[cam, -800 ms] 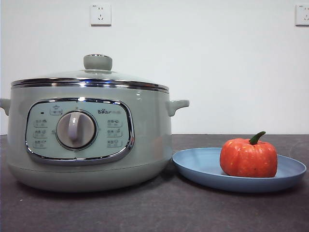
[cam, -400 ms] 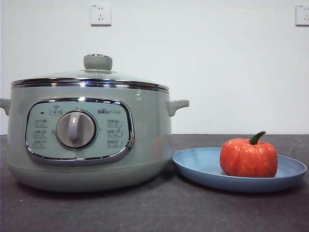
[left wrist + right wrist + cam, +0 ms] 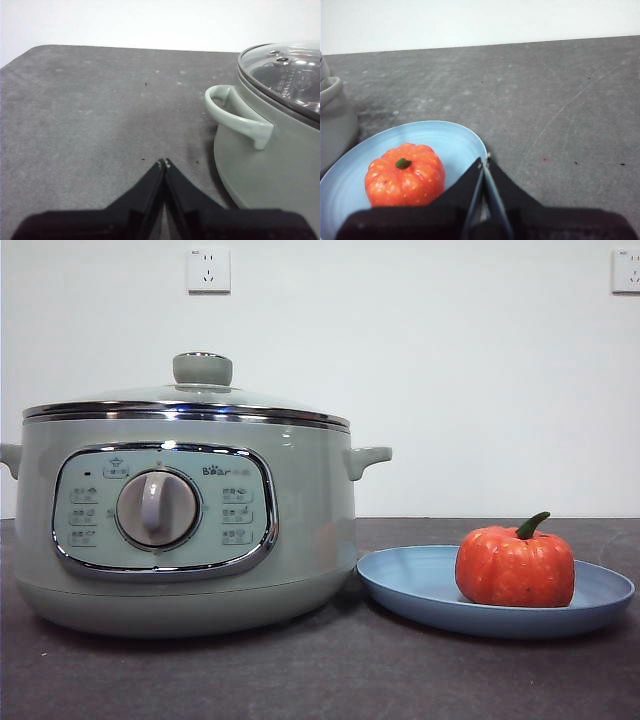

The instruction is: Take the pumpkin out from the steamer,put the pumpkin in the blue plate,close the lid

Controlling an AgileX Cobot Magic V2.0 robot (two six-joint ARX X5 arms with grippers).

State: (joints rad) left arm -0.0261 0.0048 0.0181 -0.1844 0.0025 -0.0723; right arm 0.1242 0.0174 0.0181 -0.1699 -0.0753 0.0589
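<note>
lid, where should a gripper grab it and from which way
By the stubby knob at the top centre of the lid, coming straight down from above. The dome is smooth glass and its chrome rim sits flush on the steamer, so only the knob gives the jaws two sides.

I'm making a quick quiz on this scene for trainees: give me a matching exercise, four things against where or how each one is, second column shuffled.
Things:
1. pumpkin
2. lid
3. blue plate
4. left tool

States:
A. shut on nothing, above bare table beside the steamer's handle
B. seated on the steamer's rim
C. on the table next to the steamer, carrying something
D. sitting upright on the plate

Pairs: 1-D, 2-B, 3-C, 4-A
</note>
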